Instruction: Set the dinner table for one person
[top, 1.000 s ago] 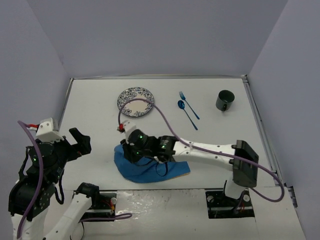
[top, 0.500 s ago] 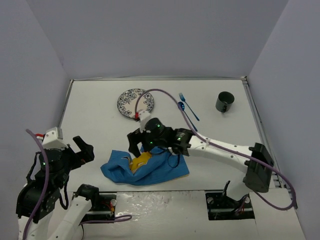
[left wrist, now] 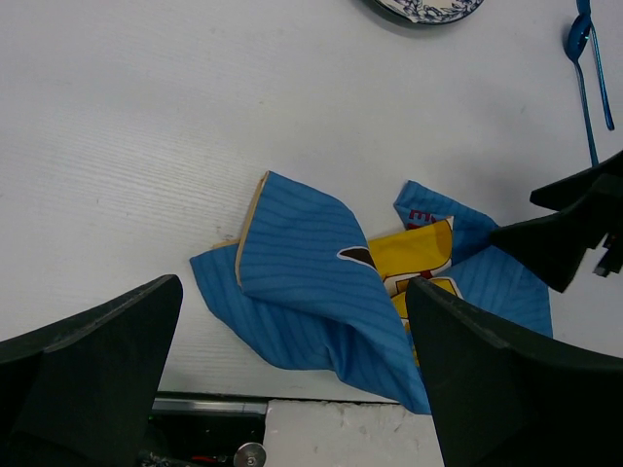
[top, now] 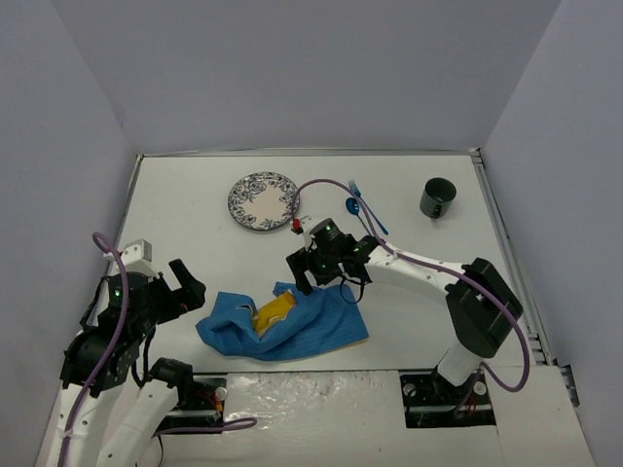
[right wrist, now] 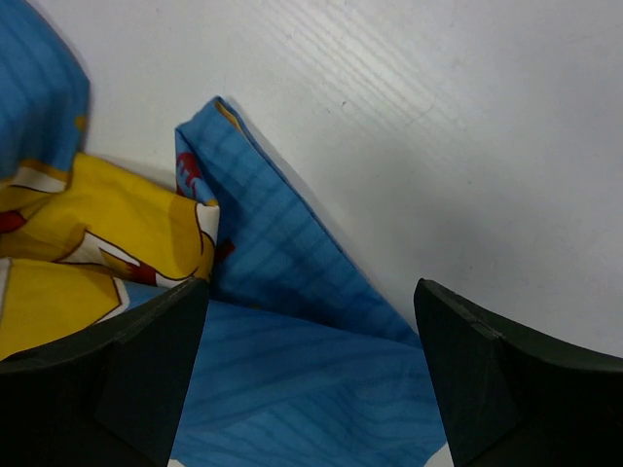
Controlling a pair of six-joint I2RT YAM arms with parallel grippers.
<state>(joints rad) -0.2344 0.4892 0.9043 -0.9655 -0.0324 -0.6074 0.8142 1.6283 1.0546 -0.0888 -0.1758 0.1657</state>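
Note:
The dinner table (top: 185,214) is a wide white top. A blue placemat (top: 292,329) lies crumpled near its front edge, folded over itself with part of a yellow figure showing (left wrist: 414,255). My right gripper (top: 311,275) hovers open over the cloth's far edge (right wrist: 292,360), with nothing between its fingers (right wrist: 117,379). My left gripper (top: 187,290) stands wide open to the left of the cloth (left wrist: 311,272), holding nothing. A patterned plate (top: 263,199), a blue fork (top: 370,206), a blue spoon (top: 362,218) and a dark green mug (top: 438,196) sit along the far side.
Grey walls close the table on three sides. A metal rim runs along its left and right edges. The arm bases stand below the front edge. In the left wrist view the plate (left wrist: 423,8) and cutlery (left wrist: 584,58) show at the top, the right gripper's fingers (left wrist: 560,243) at the right.
My right gripper has opened and let go of the placemat, then pulled back right and farther away. The cloth dropped, half unfolded, baring the yellow figure. My left arm has shifted right.

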